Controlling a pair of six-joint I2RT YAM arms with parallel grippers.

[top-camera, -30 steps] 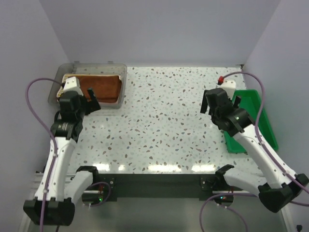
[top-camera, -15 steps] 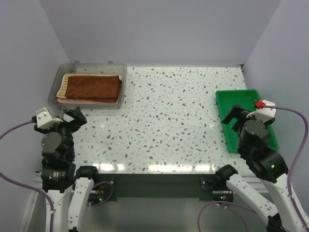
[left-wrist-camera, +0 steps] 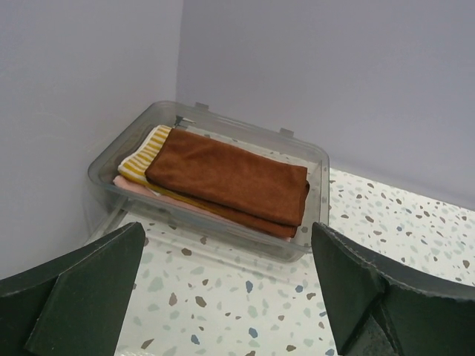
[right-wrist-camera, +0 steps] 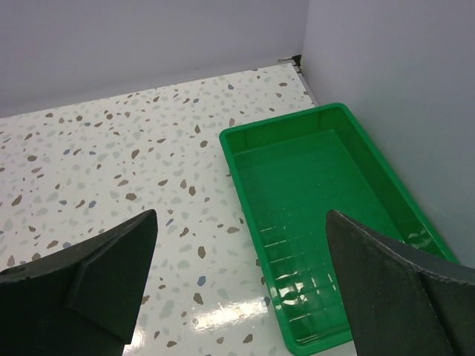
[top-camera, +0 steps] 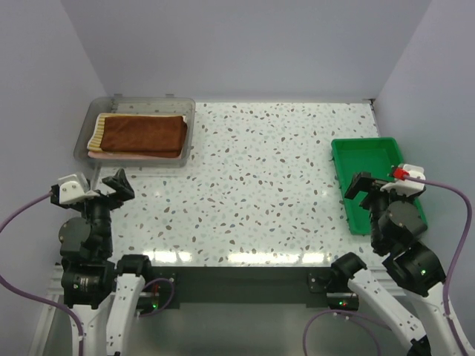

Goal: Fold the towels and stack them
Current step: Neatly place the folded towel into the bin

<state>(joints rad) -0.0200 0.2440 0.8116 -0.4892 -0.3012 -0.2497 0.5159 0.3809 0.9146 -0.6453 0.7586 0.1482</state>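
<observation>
Currently towels [top-camera: 143, 134] in bin [top-camera: 141, 101], far-left corner; tray [top-camera: 371, 159] at right edge.

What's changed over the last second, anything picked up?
Both arms pulled back toward their bases: the left gripper withdrew from over the grey bin, the right gripper from beside the green tray. Both are open; nothing was gripped or released. The towels stayed stacked in the bin and the tray did not move.
</observation>
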